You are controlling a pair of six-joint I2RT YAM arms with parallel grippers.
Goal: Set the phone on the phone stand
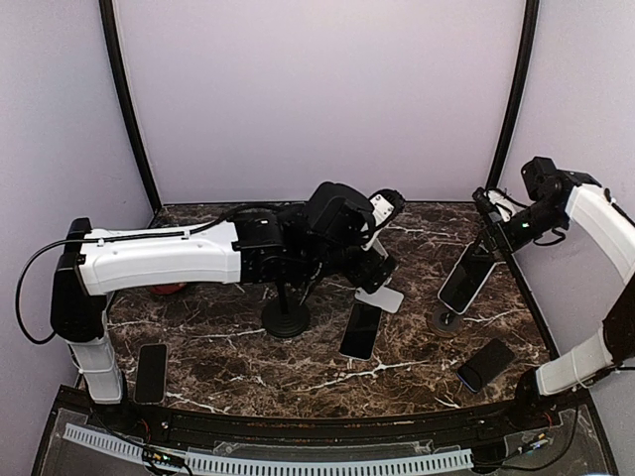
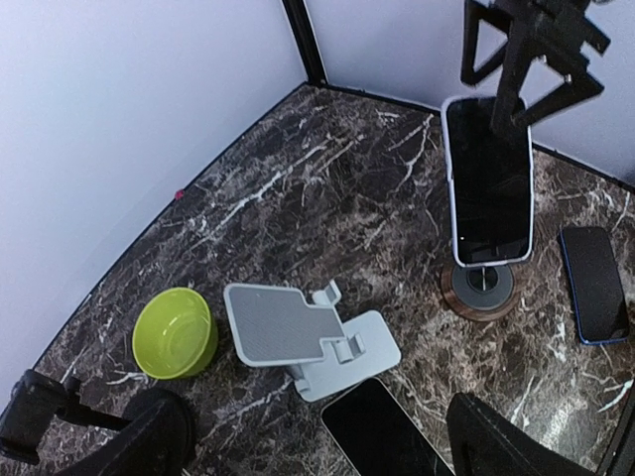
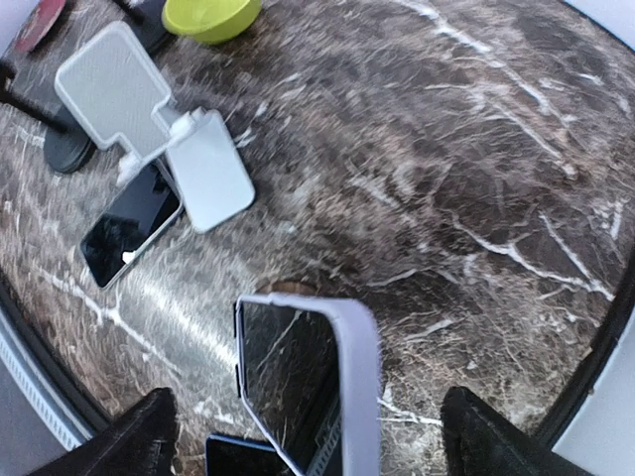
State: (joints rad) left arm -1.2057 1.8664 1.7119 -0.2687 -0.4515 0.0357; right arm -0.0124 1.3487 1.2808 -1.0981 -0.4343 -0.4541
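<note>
A phone point(image 1: 467, 277) in a pale lavender case leans upright on a phone stand with a round wooden base point(image 1: 444, 319). The left wrist view shows the same phone point(image 2: 486, 178) on that base point(image 2: 483, 289). Just above the phone's top edge my right gripper point(image 1: 493, 212) is open. In the right wrist view its fingers point(image 3: 129, 441) stand wide on either side of the phone point(image 3: 308, 377), apart from it. My left gripper point(image 1: 375, 266) hangs open over the table's middle, holding nothing; a finger point(image 2: 506, 441) shows at the frame's bottom.
A white folding stand point(image 2: 298, 337) sits mid-table with a black phone point(image 2: 382, 431) lying flat beside it. A blue phone point(image 1: 484, 364) lies front right, another dark phone point(image 1: 151, 372) front left. A green bowl point(image 2: 176, 332) and a black round-based stand point(image 1: 286, 319) are nearby.
</note>
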